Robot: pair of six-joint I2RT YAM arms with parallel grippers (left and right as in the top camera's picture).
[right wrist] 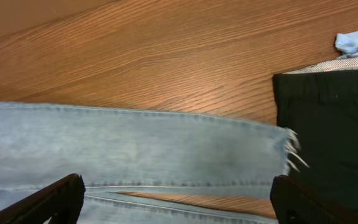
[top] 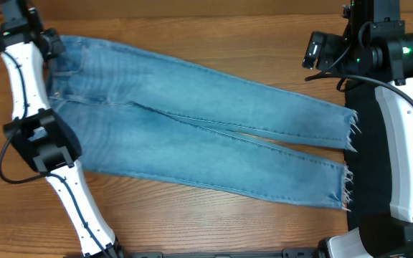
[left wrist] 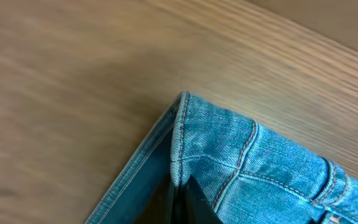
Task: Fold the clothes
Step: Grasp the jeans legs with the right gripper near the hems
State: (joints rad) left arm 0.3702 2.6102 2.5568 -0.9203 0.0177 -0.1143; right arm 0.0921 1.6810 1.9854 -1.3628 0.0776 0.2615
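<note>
Faded jeans (top: 206, 136) lie spread out from the desk's far left corner to its right edge. The left gripper (top: 52, 49) holds the waistband corner off the table, closed. The right gripper (right wrist: 179, 202) hangs spread wide above a hem, probably so both ends can be grasped for a lengthwise fold.

light and picture quality, three views

overhead: bright, warm, even light from above. no glare on the wooden table (top: 214, 29). shadows thin and soft along the edges of the jeans (top: 214, 136). white arm covers (top: 27, 86) close to blown out.
left wrist: tabletop smeared and out of focus at left and top. denim stitching sharp at lower right.
right wrist: faint sheen on the wood near the top. black cloth (right wrist: 328, 137) almost without detail. right gripper (right wrist: 176, 186) dark and soft-edged at the lower corners.
</note>
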